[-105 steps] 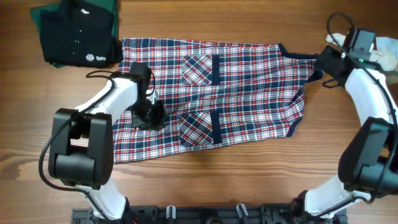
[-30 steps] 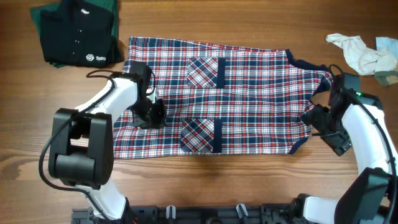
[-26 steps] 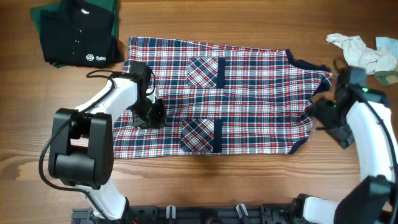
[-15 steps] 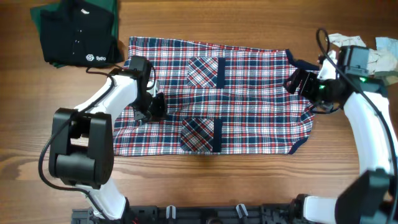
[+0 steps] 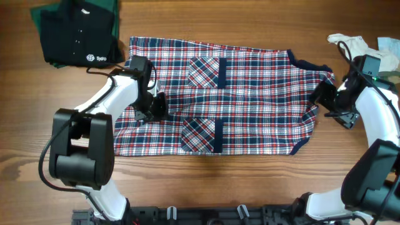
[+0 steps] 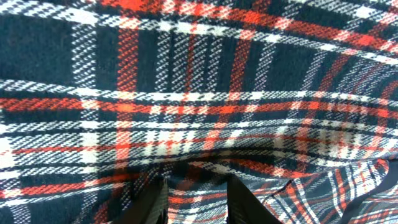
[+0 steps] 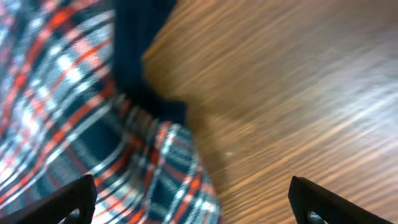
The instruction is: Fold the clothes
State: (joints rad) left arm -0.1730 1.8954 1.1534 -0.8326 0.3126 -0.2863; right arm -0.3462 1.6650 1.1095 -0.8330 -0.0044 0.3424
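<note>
A red, white and navy plaid shirt lies spread flat on the wooden table, with two chest pockets showing. My left gripper rests on the shirt's left part. In the left wrist view its fingers are closed on a raised fold of the plaid cloth. My right gripper is at the shirt's right edge, open wide and empty. In the right wrist view its fingers straddle the plaid edge, its navy trim and bare wood.
A folded stack of dark clothes with a small white logo sits at the back left corner. A crumpled pale cloth lies at the back right, just behind my right arm.
My right arm swung from the shirt's lower right edge up to the collar area, then back out to the right edge. The left gripper has barely moved.
</note>
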